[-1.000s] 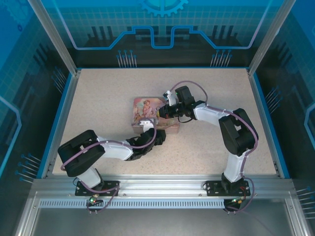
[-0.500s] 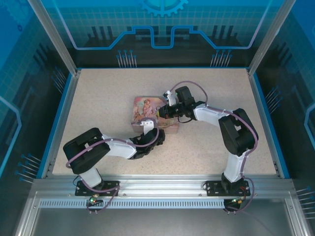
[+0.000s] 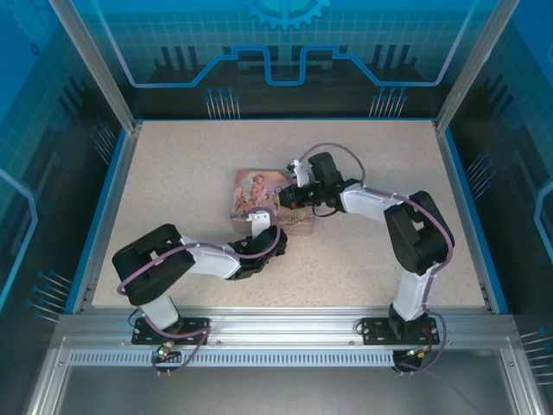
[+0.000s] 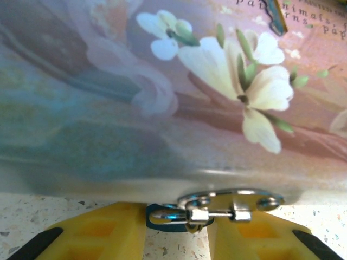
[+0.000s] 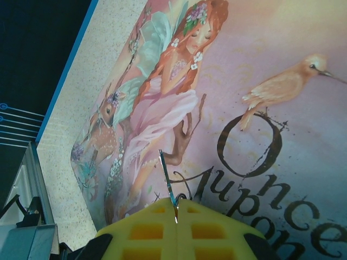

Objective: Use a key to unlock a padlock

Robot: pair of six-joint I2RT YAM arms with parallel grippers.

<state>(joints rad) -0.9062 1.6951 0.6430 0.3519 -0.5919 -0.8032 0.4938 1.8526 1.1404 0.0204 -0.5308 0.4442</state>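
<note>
Tiny key pinched, padlock bracketed
Right jaws clamp the thin, stiff, likely slippery key over the pink tin; left jaws straddle the light padlock at the tin's hasp, grip unclear; best held by its body

The left arm and right arm have white link shells and bulky black joints, on black base plates at seven and five o'clock. A thin mauve cable loops along each. The left gripper and right gripper have yellow, square-recessed finger pads.
</note>
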